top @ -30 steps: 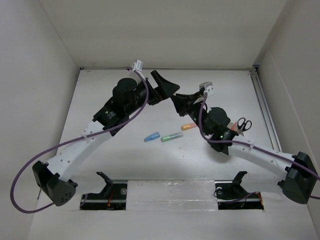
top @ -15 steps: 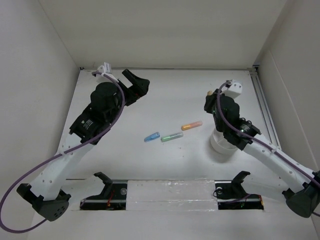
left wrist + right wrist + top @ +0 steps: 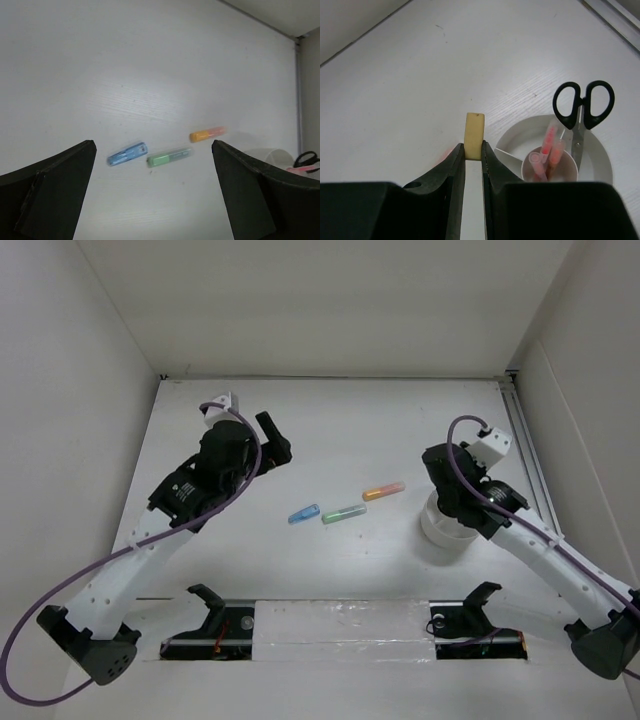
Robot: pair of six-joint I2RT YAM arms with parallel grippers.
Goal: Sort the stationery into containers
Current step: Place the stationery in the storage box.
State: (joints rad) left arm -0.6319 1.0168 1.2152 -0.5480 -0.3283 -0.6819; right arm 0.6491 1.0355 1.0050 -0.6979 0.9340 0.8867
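Yellow block (image 3: 474, 129) sits pinched in the right gripper (image 3: 473, 148); left gripper (image 3: 152, 145) gapes wide.

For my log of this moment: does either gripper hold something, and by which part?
The right gripper pinches the yellow block by its lower end, between both fingertips. The left gripper is open and holds nothing.

matt wood-grain table (image 3: 150, 60); smooth white plastic cup (image 3: 601, 161); glossy black-handled scissors (image 3: 581, 117).
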